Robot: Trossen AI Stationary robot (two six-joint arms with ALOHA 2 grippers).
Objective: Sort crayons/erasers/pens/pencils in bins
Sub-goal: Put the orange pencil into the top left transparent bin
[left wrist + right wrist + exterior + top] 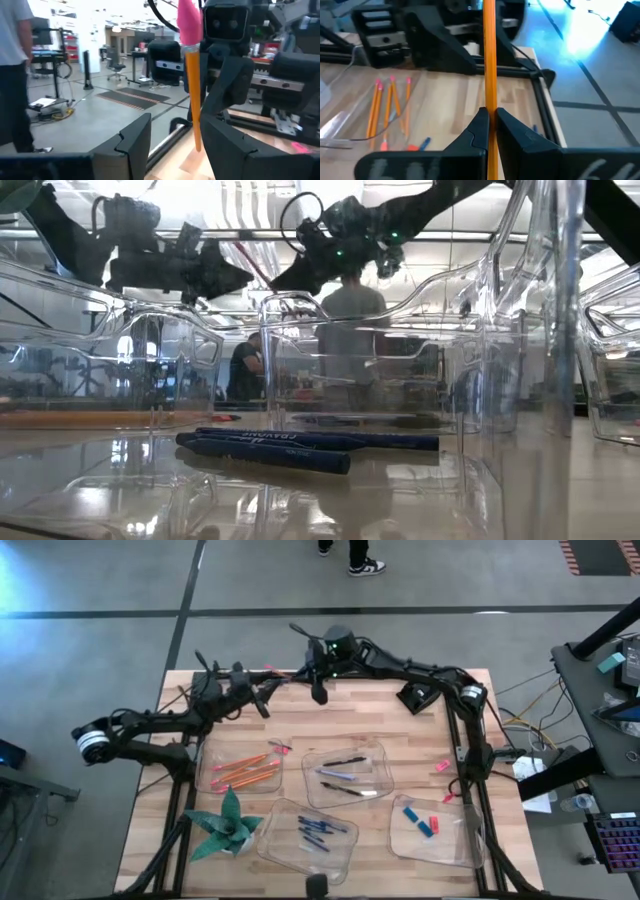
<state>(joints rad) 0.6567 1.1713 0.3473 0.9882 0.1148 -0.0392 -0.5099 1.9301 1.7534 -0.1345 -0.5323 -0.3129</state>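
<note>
Four bins sit behind and to the right of the green paper plant: pencils, pens, crayons, erasers. Above them, the right gripper clamps an orange, pink-tipped pencil; the left gripper stands open around it.

Green folded-paper plant on wooden table (front-left corner), person behind
</note>
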